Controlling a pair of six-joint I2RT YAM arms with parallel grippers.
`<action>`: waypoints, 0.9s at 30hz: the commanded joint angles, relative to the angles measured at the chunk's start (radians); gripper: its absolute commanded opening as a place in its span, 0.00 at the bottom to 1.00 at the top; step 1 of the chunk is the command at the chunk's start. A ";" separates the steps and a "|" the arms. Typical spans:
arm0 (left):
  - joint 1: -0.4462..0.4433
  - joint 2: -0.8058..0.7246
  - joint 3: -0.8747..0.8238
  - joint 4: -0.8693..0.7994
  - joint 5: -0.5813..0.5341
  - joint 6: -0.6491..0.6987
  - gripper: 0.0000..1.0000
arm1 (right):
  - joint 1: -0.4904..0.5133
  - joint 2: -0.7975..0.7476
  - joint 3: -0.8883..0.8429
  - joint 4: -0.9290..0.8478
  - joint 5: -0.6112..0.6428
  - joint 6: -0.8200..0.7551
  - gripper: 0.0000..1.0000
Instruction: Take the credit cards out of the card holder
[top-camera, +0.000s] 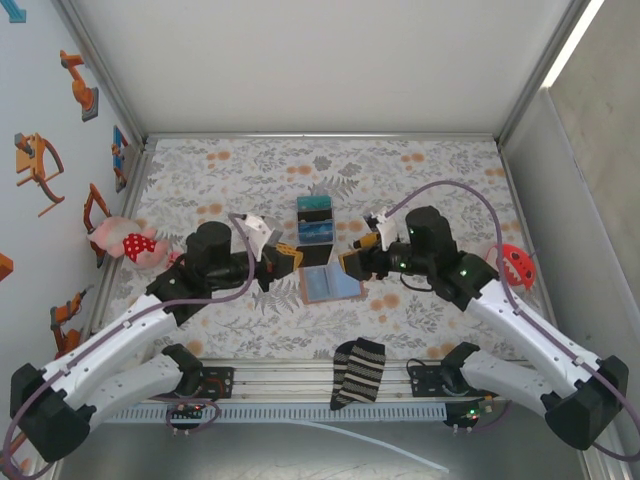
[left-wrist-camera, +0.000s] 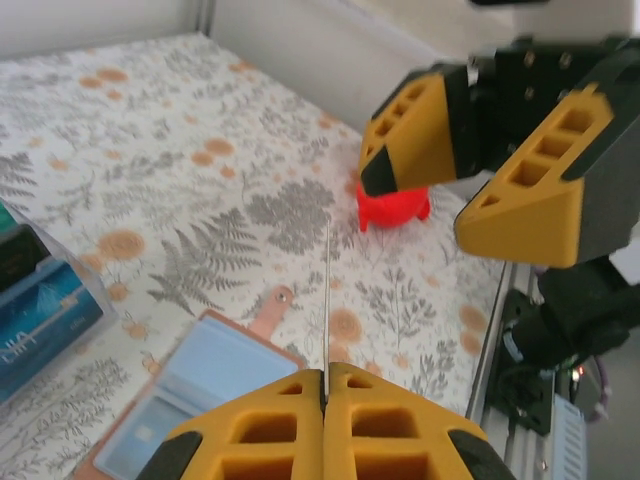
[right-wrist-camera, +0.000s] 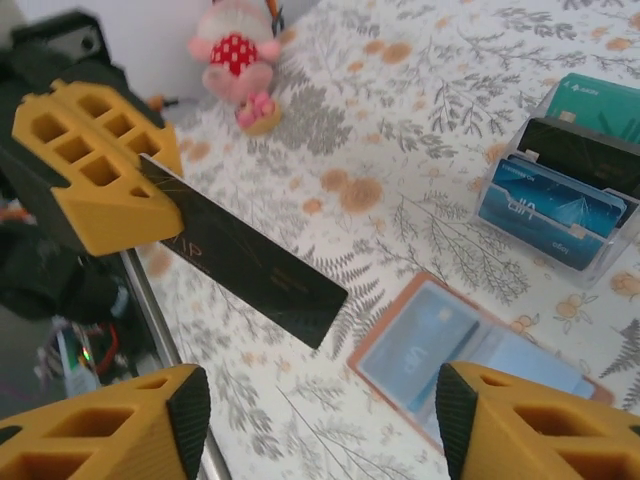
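Left tool (left-wrist-camera: 325, 385), one card (right-wrist-camera: 250, 265), one holder (left-wrist-camera: 270, 312)

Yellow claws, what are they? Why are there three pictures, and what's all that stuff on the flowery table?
They are the fingers of two robot arms bolted at the table's near edge. One picture looks down from above. The other two come from little cameras on each wrist, so each shows that arm's own fingers at the bottom. The left gripper is shut on a dark card. The right gripper is open and holds nothing. On the table lie an open brown card holder with blue cards inside, a clear box of cards, a pink plush toy and a red toy. A striped sock lies at the front edge.
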 joint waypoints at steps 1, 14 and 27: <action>0.005 -0.054 -0.037 0.133 -0.041 -0.092 0.00 | -0.005 -0.037 -0.094 0.317 0.018 0.197 0.65; 0.004 -0.090 -0.108 0.402 -0.013 -0.300 0.00 | -0.005 0.016 -0.206 0.797 -0.149 0.373 0.55; 0.002 -0.054 -0.129 0.566 0.093 -0.381 0.00 | -0.003 0.072 -0.168 0.876 -0.257 0.385 0.29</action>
